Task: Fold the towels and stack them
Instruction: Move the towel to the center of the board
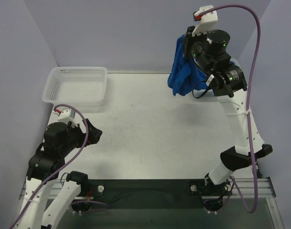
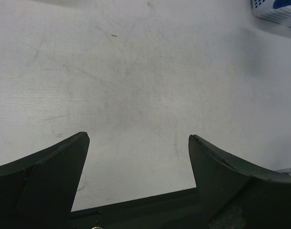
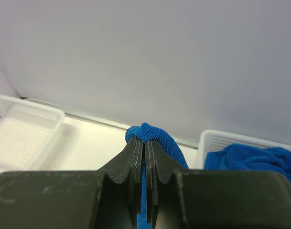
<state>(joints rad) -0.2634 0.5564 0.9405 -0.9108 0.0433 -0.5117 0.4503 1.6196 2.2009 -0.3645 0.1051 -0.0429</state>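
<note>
The middle of the surface (image 1: 150, 124) lies open. A white mesh basket (image 1: 76, 98) blocks the far left corner; a towel (image 1: 183, 71) hanging from the right tool (image 3: 144, 143) fills the far right, beside a second basket (image 3: 221, 140).

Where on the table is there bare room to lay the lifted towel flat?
Bare: the table's middle, between the empty basket far left, the open left gripper, and the hanging towel. Crowded: far right, where the right gripper holds it by a towel-filled basket.
</note>
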